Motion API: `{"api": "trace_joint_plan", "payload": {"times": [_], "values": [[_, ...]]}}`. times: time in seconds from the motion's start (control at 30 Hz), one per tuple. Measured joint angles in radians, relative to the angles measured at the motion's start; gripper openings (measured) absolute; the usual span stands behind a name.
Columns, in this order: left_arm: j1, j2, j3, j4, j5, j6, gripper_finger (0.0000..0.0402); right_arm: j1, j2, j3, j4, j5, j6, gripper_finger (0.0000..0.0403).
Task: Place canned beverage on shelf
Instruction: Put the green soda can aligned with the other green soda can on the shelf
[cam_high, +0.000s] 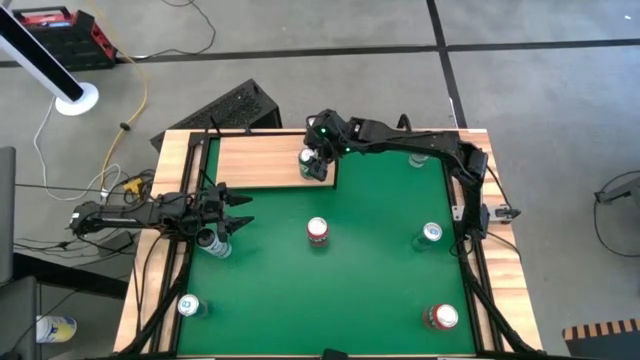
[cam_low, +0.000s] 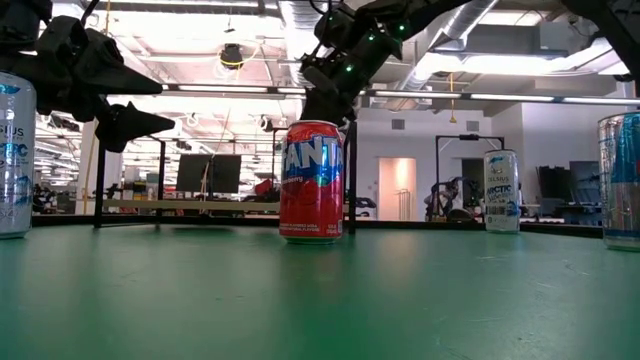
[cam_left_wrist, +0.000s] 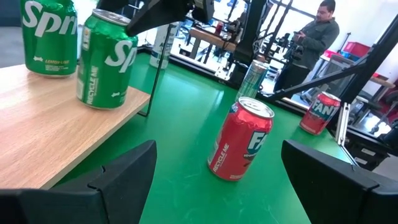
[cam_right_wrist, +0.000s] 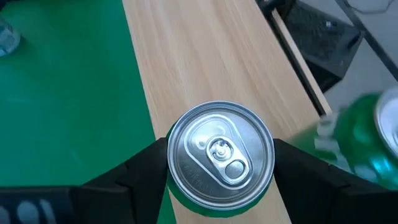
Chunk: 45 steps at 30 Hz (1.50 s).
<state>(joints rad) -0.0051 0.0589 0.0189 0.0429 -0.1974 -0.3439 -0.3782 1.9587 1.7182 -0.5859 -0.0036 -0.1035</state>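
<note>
Green can (cam_right_wrist: 220, 155) upright on shelf (cam_right_wrist: 205, 56), near its edge — right claw (cam_right_wrist: 220, 163) straddling it from above, fingers close alongside. Left claw (cam_left_wrist: 214, 180) wide, idle. Best released fully — lifted straight up.

Red Fanta can (cam_low: 311, 182) on green table (cam_low: 320, 300)

You can barely see the green can's (cam_right_wrist: 219, 163) sides in the right wrist view — mostly its silver lid shows between the right gripper's (cam_right_wrist: 219, 177) fingers. A second green can (cam_right_wrist: 367, 140) is blurred and cut off at the frame edge. In the low view, the shelf (cam_low: 200, 205) sits partly hidden behind the red can (cam_low: 311, 181).
</note>
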Motion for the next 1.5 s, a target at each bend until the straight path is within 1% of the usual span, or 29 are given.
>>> {"api": "trace_joint_plan", "payload": {"times": [0.23, 0.43, 0.6, 0.83, 1.2, 1.3, 1.5], "values": [[0.000, 0.000, 0.000, 0.003, 0.000, -0.005, 0.0332, -0.011, -0.004, 0.000, -0.042, 0.001, 0.031, 0.0278], [0.000, 0.000, 0.000, 0.003, 0.000, -0.010, 0.0332, -0.011, -0.004, 0.000, -0.046, 0.001, 0.051, 0.0292], [0.000, 0.000, 0.000, 0.003, 0.000, -0.018, 0.0332, -0.011, -0.003, 0.000, -0.046, 0.002, 0.051, 0.0295], [0.000, 0.000, 0.000, 0.001, 0.000, -0.020, 0.0332, -0.010, -0.002, -0.001, -0.025, 0.001, 0.028, 0.0296], [0.000, 0.000, 0.000, 0.000, 0.000, -0.020, 0.0332, -0.011, -0.001, -0.001, 0.002, 0.003, 0.043, 0.0298], [0.000, 0.000, 0.000, 0.000, 0.000, -0.019, 0.0332, -0.010, -0.001, -0.001, 0.002, 0.006, 0.043, 0.0309], [0.000, 0.000, 0.000, 0.000, 0.000, -0.019, 0.0332, -0.009, 0.001, -0.003, -0.004, 0.008, 0.029, 0.0354]]}}
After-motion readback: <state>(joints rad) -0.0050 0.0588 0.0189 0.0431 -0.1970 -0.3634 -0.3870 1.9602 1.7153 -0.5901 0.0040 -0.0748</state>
